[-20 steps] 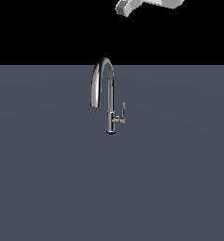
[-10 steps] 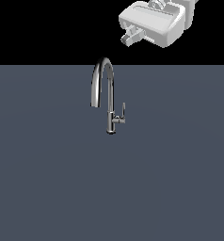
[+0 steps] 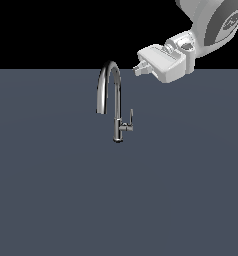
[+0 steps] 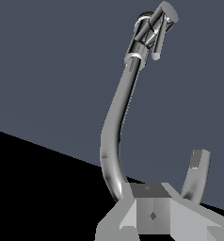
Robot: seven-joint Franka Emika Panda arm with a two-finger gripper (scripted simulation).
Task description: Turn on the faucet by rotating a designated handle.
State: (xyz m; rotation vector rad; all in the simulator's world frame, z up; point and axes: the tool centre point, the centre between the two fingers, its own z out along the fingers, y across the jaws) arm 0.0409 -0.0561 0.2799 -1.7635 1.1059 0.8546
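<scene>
Pincer (image 3: 139,70) empty near the faucet (image 3: 112,100) arch, opening unclear; handle (image 3: 130,120), a thin, rigid, slick chrome lever, probably best pushed near its tip.

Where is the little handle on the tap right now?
In the exterior view, the handle sticks up from a short stub on the exterior view's right side of the faucet post, low near its base, well below the gripper.
</scene>
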